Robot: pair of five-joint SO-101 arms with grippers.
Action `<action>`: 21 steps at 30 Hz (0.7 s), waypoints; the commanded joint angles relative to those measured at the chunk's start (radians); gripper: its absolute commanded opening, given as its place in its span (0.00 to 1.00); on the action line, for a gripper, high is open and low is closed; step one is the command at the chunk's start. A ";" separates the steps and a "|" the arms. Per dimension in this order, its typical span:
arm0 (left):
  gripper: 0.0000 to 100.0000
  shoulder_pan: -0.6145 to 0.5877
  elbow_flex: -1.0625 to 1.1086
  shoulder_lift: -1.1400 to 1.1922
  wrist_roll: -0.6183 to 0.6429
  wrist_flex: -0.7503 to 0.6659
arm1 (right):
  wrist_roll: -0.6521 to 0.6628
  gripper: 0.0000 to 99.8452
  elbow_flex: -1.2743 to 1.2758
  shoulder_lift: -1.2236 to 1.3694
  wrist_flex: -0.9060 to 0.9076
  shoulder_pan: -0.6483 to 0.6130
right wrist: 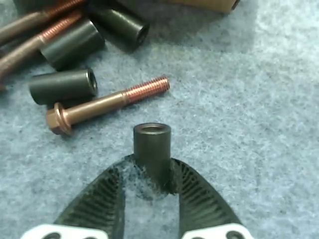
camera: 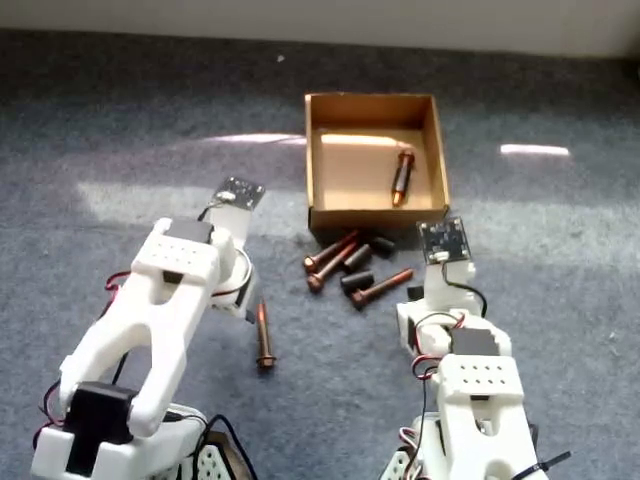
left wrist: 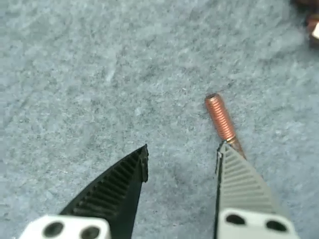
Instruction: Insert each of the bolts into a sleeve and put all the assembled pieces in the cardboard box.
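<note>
My left gripper [left wrist: 183, 149] is open low over the carpet. A copper bolt [left wrist: 221, 117] lies just past the tip of its pale finger [left wrist: 241, 181], outside the gap; the same bolt [camera: 263, 336] lies beside the left arm. My right gripper [right wrist: 150, 167] is shut on a black sleeve [right wrist: 152, 147], held upright with its open end showing. In front of it lie a bolt [right wrist: 107, 104] and three loose sleeves [right wrist: 62, 87]. The cardboard box [camera: 320, 160] holds one assembled bolt and sleeve [camera: 402, 176].
A pile of bolts and sleeves [camera: 345, 265] lies on the grey carpet just in front of the box, between the two arms. One bolt [camera: 382, 288] lies near the left arm. Open carpet spreads to the left and right.
</note>
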 commanded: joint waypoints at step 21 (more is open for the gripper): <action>0.09 0.154 -0.228 0.412 0.296 -0.034 | -0.011 0.01 -0.004 -0.035 -0.031 0.012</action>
